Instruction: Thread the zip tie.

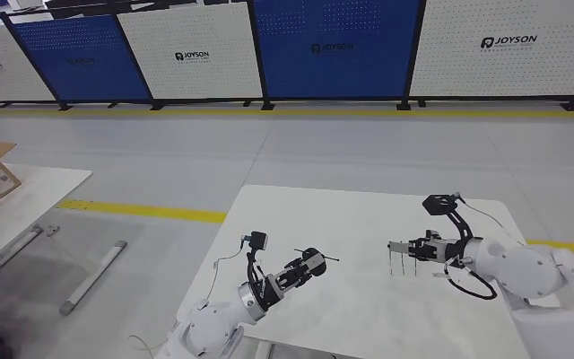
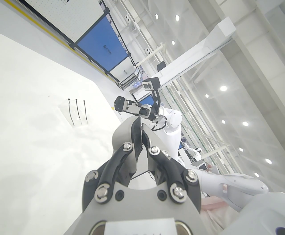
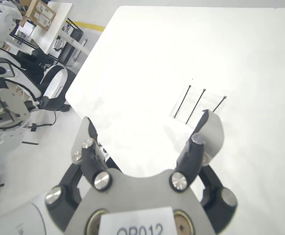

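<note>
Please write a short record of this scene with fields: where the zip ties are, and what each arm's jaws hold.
spare ties: three, side by side on the table, not touching each other
left jaws: shut on one zip tie, above the table
right jaws: open, empty, well above the table
threading: not yet done; no loop visible in the held zip tie

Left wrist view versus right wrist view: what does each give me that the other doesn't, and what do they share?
Left wrist view: the left gripper is shut on a black zip tie, the strap pinched between its pads, and the right gripper is seen farther off. Right wrist view: the right gripper's open fingers up close, and a cardboard box in the room beyond the table. Both: three loose zip ties lying side by side on a clear sheet on the white table.
</note>
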